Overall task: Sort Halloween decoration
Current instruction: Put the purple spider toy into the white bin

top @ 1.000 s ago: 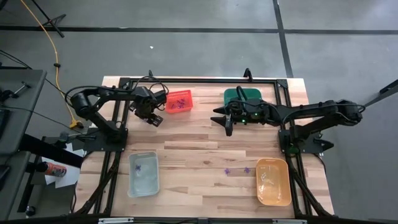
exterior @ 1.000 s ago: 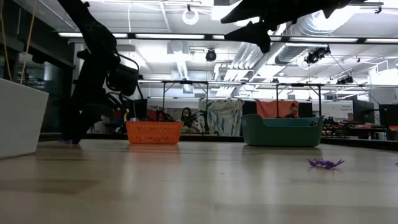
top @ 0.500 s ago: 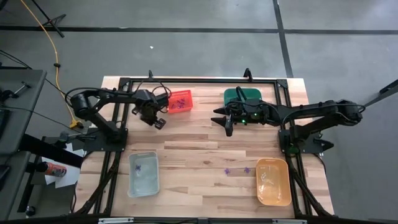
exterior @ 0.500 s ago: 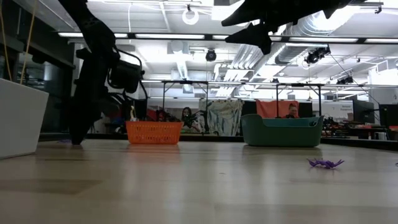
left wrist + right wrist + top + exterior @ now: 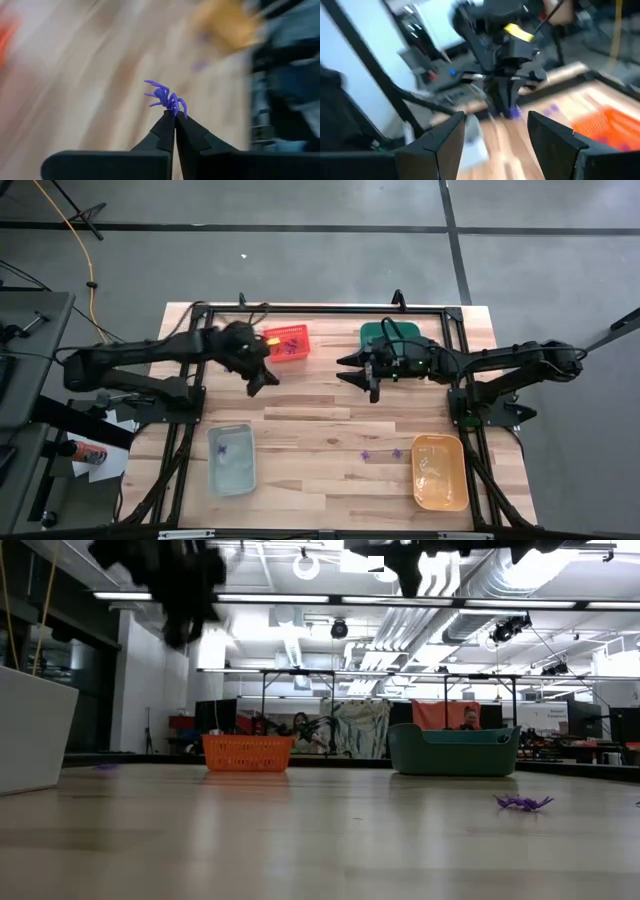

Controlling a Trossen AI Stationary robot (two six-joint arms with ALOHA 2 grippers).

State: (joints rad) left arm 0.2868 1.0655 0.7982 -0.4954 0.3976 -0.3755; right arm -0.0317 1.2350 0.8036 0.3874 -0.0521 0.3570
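A tiny purple spider decoration (image 5: 165, 97) sticks out of the tips of my left gripper (image 5: 175, 115), which is shut on it high above the table, near the red bin (image 5: 288, 343). The right wrist view shows the same purple speck (image 5: 513, 114) under that gripper. My right gripper (image 5: 368, 383) hangs open and holds nothing, in front of the green bin (image 5: 385, 335). Two more purple decorations (image 5: 367, 454) (image 5: 396, 452) lie flat on the wood beside the orange bin (image 5: 440, 471); in the low view one such decoration (image 5: 522, 803) shows on the table. My left gripper pinches the purple spider by its rear legs (image 5: 175, 106) between its two fingertips. Only the very tips are on it, and the body and front legs stick out beyond them. The spider is lifted clear of the table.
A clear bin (image 5: 231, 459) at the near left holds a purple piece (image 5: 222, 448). The red bin holds several purple pieces. A black frame (image 5: 320, 309) runs along the far edge. Bare wood lies between the bins at mid-table.
My left gripper has shut on the purple spider low at the table beside the red bin. It has then risen high and swung a little toward the table's right, carrying the spider clear of the wood.
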